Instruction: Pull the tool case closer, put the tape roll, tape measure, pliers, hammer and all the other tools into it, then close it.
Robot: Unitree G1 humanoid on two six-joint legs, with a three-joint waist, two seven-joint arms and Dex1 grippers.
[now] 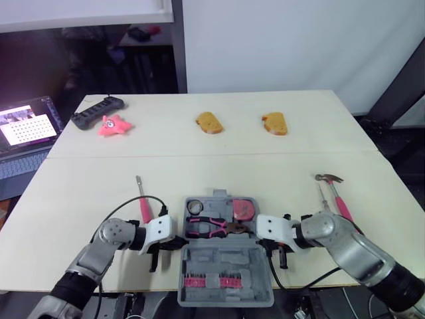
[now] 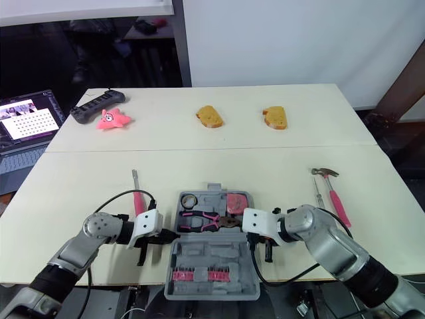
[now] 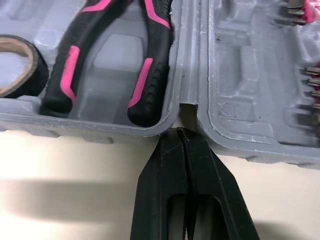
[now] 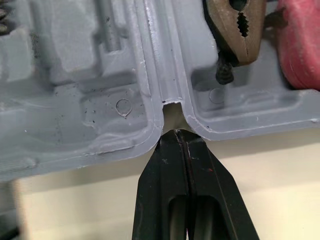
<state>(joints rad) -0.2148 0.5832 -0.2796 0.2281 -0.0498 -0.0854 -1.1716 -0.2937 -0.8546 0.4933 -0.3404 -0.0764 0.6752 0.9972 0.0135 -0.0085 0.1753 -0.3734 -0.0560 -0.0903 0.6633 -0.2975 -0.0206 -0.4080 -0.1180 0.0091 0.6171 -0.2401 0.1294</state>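
The grey tool case [image 1: 226, 260] lies open at the table's front centre, its lid half with pink bits nearest me. In its far half lie the black tape roll [image 1: 194, 207], the pink-and-black pliers [image 1: 211, 228] and the pink tape measure [image 1: 244, 209]. My left gripper [image 3: 181, 131] is shut and empty, its tip in the case's left hinge notch. The right gripper [image 4: 176, 132] is likewise shut, with its tip at the right hinge notch. A pink-handled hammer [image 1: 337, 197] and a thin screwdriver [image 1: 323, 196] lie to the right. Another pink-handled screwdriver [image 1: 143, 203] lies left of the case.
Far across the table sit two yellow-brown bread-like pieces [image 1: 209, 122] [image 1: 275, 123], a pink toy [image 1: 113, 125] and a black controller [image 1: 97, 111]. A laptop [image 1: 26, 127] stands off the table's left side. The case's lid half reaches the table's front edge.
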